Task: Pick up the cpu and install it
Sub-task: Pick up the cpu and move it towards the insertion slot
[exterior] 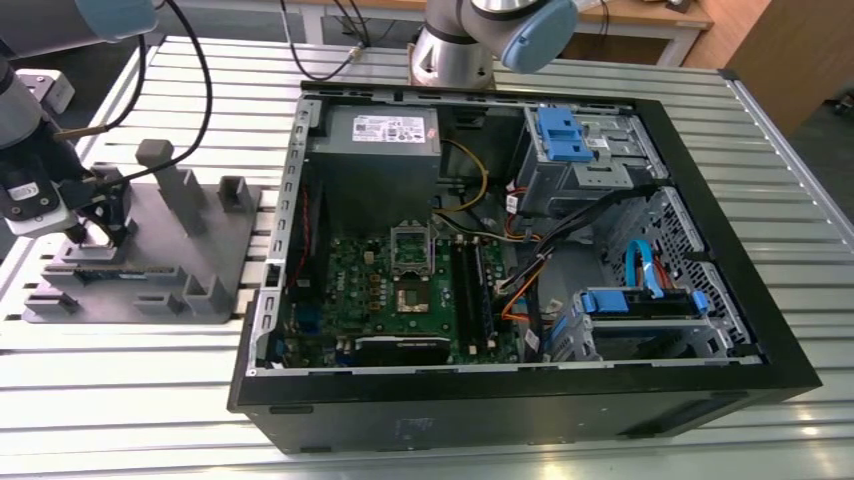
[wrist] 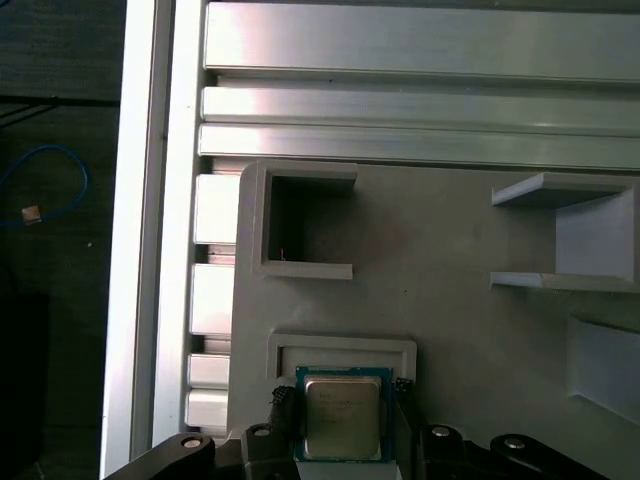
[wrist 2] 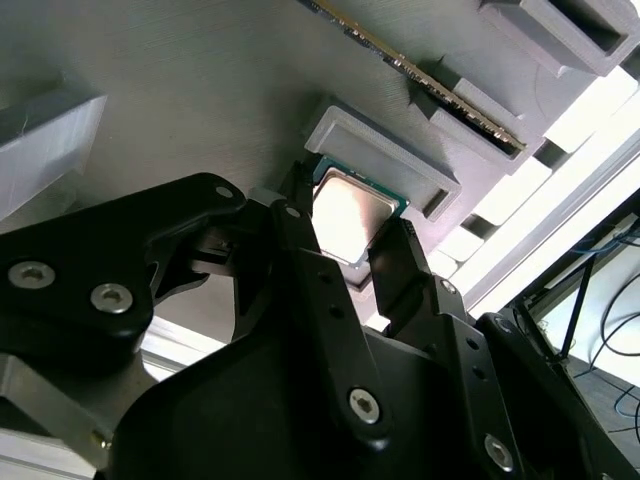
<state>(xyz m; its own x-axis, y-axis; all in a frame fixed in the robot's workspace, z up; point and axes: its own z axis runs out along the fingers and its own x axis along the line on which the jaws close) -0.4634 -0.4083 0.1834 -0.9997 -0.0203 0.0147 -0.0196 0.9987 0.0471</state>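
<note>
Here, second wrist view, hand (wrist 2: 348, 228) at cpu (wrist 2: 350, 212), exterior view, open case (exterior: 534, 400)

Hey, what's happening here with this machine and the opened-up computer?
A robot arm is fetching a computer chip. Its gripper is down at the cpu, a small silver square lying in its pocket on the grey holder tray at the exterior view's left. Beside the tray lies the open computer case, and its motherboard socket looks empty. The cpu is not yet lifted or installed.
</note>
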